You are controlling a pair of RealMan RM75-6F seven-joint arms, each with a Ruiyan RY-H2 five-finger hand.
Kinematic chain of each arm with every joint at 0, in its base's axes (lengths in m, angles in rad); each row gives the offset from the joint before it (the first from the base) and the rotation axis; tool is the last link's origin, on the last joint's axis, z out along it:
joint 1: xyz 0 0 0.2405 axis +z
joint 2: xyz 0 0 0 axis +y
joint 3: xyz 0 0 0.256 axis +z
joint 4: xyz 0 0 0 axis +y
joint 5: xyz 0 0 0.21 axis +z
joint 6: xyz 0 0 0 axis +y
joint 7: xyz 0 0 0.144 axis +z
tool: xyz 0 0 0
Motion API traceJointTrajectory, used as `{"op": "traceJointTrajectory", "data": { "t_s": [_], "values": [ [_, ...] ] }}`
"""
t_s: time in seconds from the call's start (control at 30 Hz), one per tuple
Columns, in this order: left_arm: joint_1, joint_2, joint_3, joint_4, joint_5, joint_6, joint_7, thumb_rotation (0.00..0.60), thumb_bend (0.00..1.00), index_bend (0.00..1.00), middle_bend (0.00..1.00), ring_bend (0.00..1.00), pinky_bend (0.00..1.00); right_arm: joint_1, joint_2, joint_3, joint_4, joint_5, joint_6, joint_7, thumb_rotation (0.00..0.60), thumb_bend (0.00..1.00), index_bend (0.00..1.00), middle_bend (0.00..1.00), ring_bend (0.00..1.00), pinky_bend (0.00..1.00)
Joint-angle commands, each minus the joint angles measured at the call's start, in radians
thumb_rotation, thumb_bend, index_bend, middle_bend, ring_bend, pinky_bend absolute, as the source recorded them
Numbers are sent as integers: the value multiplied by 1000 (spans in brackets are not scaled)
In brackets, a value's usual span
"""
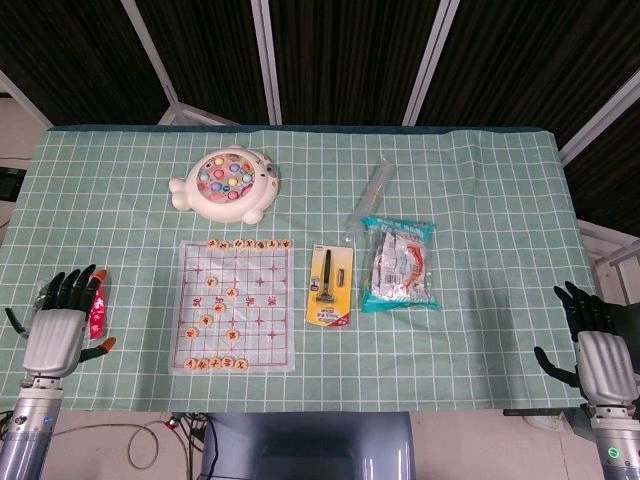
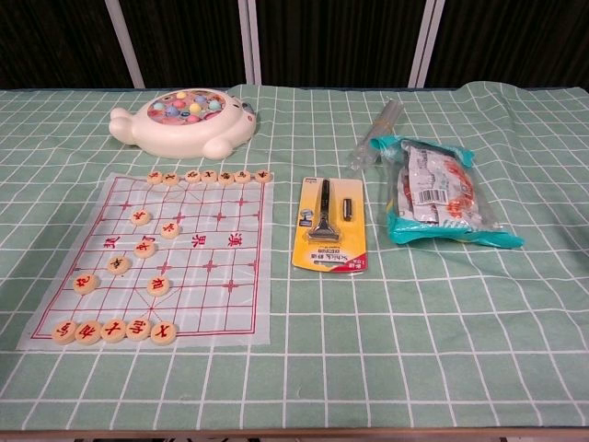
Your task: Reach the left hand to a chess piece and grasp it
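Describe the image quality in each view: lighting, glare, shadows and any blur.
Head view: even, soft overhead light, hardly any shadows; the chess pieces look small, their characters unreadable; slight sheen on the snack bag. Chest view: closer and sharper, characters on the pieces visible; glare on the razor pack; the table's far edge bows slightly, hinting at lens distortion.

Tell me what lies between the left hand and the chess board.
In the head view, mostly bare checked tablecloth separates the left hand from the chess board. A small red packet lies on the table, partly beneath the raised hand.
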Motion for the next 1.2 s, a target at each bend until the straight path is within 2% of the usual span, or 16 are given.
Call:
{"op": "traceJointTrajectory", "data": {
  "t_s": [0.03,1.03,1.1,1.2],
  "values": [
    [0,0,0,0,0,-1,1,600,17,0,0,0,0,0,1,-1,-1,1,-3,3,600,366,0,0,0,0],
    [-17,-3,-9,-24,-30,-30,72,600,17,0,0,0,3,1,9,-3,-25,25,-28,13,600,366,0,0,0,0],
    [-23,-2,-13,-28,-34,-35,89,600,17,0,0,0,36,2,9,-3,-26,26,-30,14,600,366,0,0,0,0],
    [-37,-6,-29,-34,-38,-37,115,600,17,0,20,50,158,2,9,-2,-26,26,-30,15,600,366,0,0,0,0]
  ]
}}
